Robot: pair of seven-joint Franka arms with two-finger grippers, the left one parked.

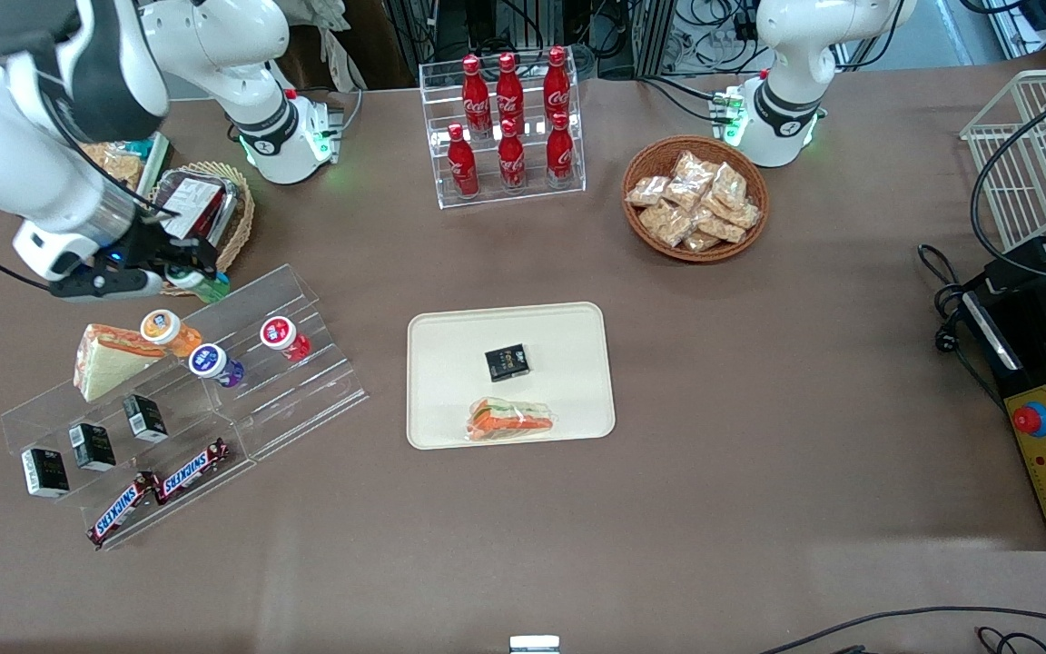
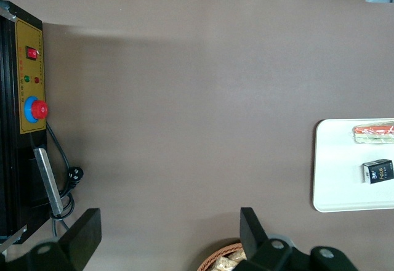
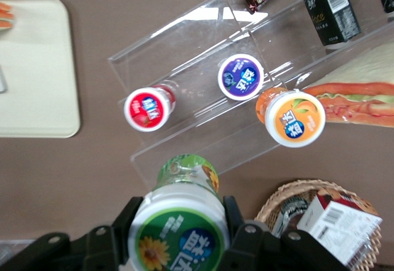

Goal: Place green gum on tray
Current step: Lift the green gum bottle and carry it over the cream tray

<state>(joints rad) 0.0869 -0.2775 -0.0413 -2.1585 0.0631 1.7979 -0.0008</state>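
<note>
hand (image 3: 180, 234) clamped on green gum (image 3: 181, 225)

The gripper (image 1: 185, 272) holds the green gum (image 3: 181, 222) above the acrylic rack (image 1: 305, 381), well apart from the tray (image 1: 450, 427).

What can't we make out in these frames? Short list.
- Green gum: in the right wrist view, its lower body is hidden under its lid and the gripper shut on it, above the acrylic rack.
- Front view: the gripper covers most of the bottle.
- Tray: cut off by the edge in both wrist views.
- Black box: label too small.
</note>
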